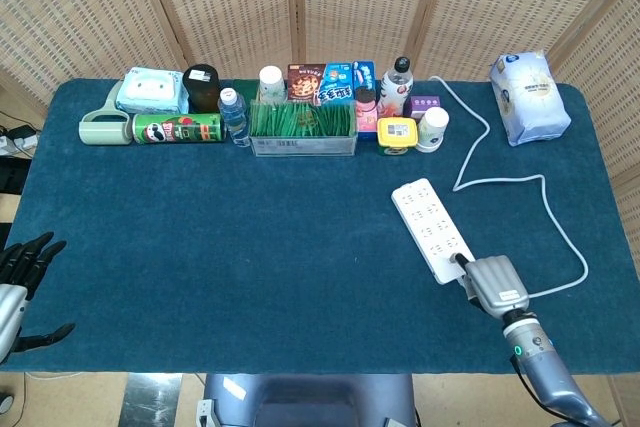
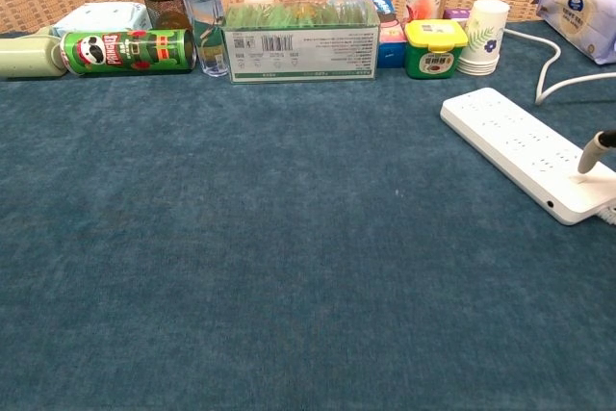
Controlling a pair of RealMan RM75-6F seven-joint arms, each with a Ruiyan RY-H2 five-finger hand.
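The right hand [image 1: 497, 284] presses a fingertip onto the near end of the white power strip [image 1: 432, 228] lying on the table [image 1: 250, 237]; whether its other fingers are curled cannot be told. The left hand [image 1: 22, 277] hovers above the table's edge, fingers apart.

Matt, napped blue cloth over the table [image 1: 250, 247]. Smooth white plastic on the power strip [image 1: 432, 229], faintly glossy, with a pale rubbery cord [image 1: 520, 187]. Grey metal-look plating on the right hand [image 1: 497, 285]; black, dull-finished fingers on the left hand [image 1: 22, 262]. Shiny printed can [image 1: 178, 128], clear plastic bottle [image 1: 233, 116], paper cups [image 1: 433, 129], woven cane screen [image 1: 300, 7] behind.
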